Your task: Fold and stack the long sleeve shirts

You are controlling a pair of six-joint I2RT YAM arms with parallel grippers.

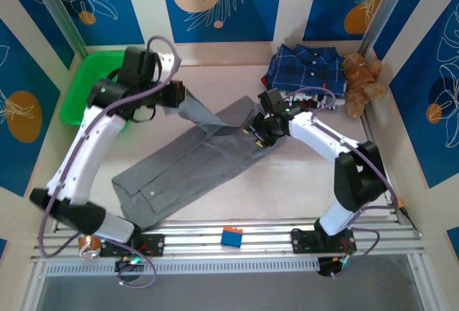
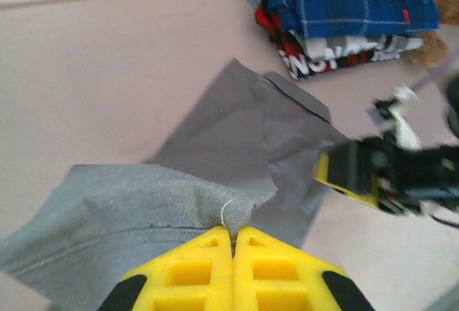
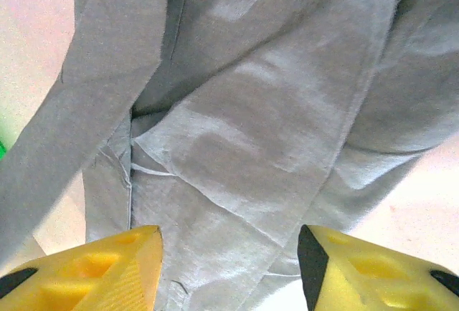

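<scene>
Now the left claw (image 2: 232, 233) is clenched on a lifted edge of the grey shirt (image 1: 190, 168). The shirt spreads across the tabletop (image 1: 287, 189) and under the right claw (image 3: 229, 254), which hangs released above it. Beyond that claw, the navy plaid shirt (image 1: 305, 67) lies folded.

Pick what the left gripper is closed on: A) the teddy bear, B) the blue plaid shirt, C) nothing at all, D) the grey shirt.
D: in the left wrist view the left gripper has its yellow fingers pressed together on an edge of the grey shirt, while the plaid shirt lies apart on the pile at the far right.
</scene>
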